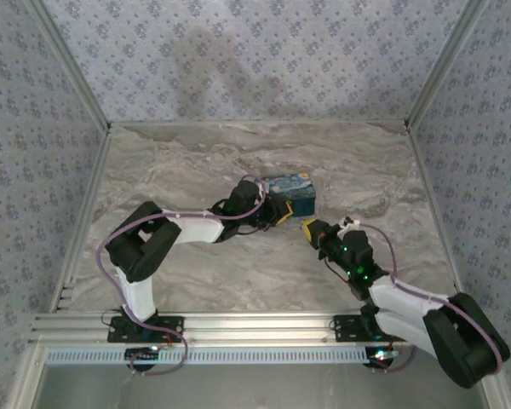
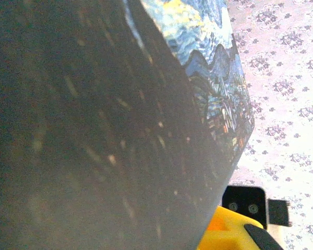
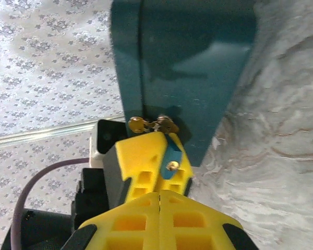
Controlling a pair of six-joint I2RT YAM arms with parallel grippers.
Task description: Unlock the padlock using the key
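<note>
Currently the right gripper [image 3: 164,152] has its yellow fingers pressed together along their seam. Just beyond the tips the left gripper's yellow fingers hold a slim dark-blue body, read as the padlock [image 3: 168,155]. The padlock's long axis runs from the fingertips up toward the box [image 3: 182,62], leaning slightly right at its far end. A small round brass spot on its near part faces the right wrist camera. Its far end sits against the lower edge of the box's plain teal face. Two small brass pieces [image 3: 138,125] lie there side by side, touching the fingertip; what they are cannot be told. In the top view the right gripper [image 1: 309,228] sits just in front of the box's [image 1: 291,189] near right corner, and the padlock is too small to resolve there. The box lies mid-desk, long axis roughly left to right, painted face up. The left gripper [image 1: 277,213] is at the box's near left side. In the left wrist view the box [image 2: 208,78] looms close, a dark face beside the starry print, with one yellow finger [image 2: 224,229] at the lower edge. That gripper's fingers are a little apart. The marbled desk [image 1: 196,162] carries everything.
</note>
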